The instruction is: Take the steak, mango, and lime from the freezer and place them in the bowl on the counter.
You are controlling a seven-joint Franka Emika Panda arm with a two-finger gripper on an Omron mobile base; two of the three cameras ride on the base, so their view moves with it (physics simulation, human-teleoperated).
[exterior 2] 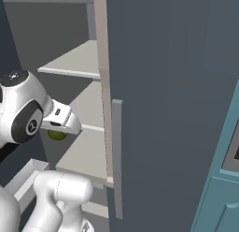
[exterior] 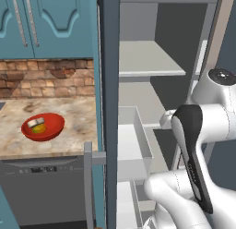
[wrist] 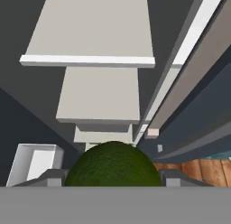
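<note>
The dark green lime sits between my two fingertips, and my gripper is shut on it. From the right base view, the lime peeks out under the white hand, held in the air inside the freezer above its lower shelf. On the counter to the left stands the red bowl. In it lie the pale-rimmed steak and the yellow mango.
The freezer's open door with its grey handle stands close on the left. White bins are fixed to the inside of the freezer door. Grey shelves lie above. Teal cabinets hang over the brick wall.
</note>
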